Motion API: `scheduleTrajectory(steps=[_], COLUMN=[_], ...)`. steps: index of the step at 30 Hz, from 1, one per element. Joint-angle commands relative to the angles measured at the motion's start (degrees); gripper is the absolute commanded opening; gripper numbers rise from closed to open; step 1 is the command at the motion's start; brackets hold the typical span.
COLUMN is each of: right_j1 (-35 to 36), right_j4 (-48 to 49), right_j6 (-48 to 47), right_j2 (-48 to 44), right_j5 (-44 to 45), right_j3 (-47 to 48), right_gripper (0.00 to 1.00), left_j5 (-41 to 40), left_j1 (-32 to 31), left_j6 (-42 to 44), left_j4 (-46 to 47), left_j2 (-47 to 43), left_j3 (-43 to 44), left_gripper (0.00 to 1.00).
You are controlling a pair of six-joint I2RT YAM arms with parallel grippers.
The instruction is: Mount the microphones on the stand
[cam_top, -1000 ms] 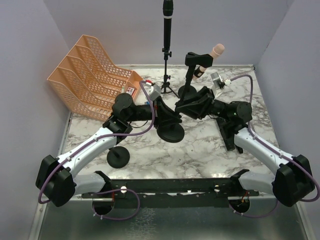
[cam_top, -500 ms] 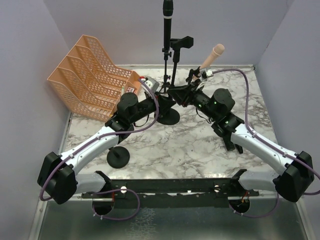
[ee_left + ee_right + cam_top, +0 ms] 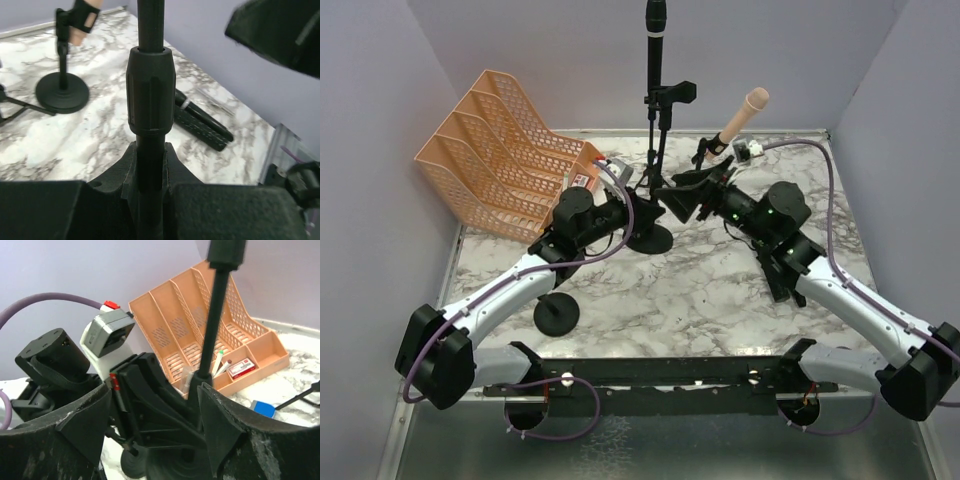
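My left gripper [image 3: 642, 208] [image 3: 150, 170] is shut on the lower pole of a black round-base stand [image 3: 651, 238], just under its thick collar [image 3: 150, 92]. The stand's empty clip [image 3: 672, 93] is at the top. My right gripper [image 3: 682, 200] [image 3: 155, 420] stands open beside that pole, touching nothing. A pale pink microphone [image 3: 744, 110] [image 3: 80, 17] sits tilted in the clip of a second round-base stand. One black microphone [image 3: 655, 40] stands upright on a tripod stand at the back. Another black microphone [image 3: 200, 122] [image 3: 777, 282] lies on the marble near my right arm.
An orange desk organizer [image 3: 505, 150] [image 3: 200, 325] holding pens and a small box stands at the back left. A spare round stand base [image 3: 556, 314] lies at the front left. The tripod's legs [image 3: 658, 180] spread just behind the held stand. Purple walls close in at the back, left and right.
The stand was carried from the table's middle toward the back and set upright. My right gripper then opened, let go of the pole and drew back slightly. The left grip is unchanged.
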Motion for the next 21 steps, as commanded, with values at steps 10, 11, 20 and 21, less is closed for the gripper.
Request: scheduleTrajectory(steps=[10,11,20,21], right_j1=[-13.5,-13.5,-13.5,-13.4], right_j4=[21.4,24.3,42.6,44.6], right_j6=[11.6,13.0,27.5,28.7], right_j2=[-3.3,-2.9,3.9,4.4], right_j5=[-39.0,-41.9,-50.3,-50.3], right_j3=[-6.6,-6.5,-5.3,-5.4], right_gripper=[0.73,0.72,0.56,0.55], left_j5=[29.6,31.9,41.3,42.1], left_j1=[0.6,0.6,0.4,0.4], left_j6=[-10.0,-10.5,-9.4,-9.2], left_j4=[3.6,3.6,4.0,4.0], left_j2=[-5.1,-4.5,-4.1,-4.1], left_j3=[5.2,5.8,8.6,8.7], left_gripper=[0.00,0.00,0.00,0.00])
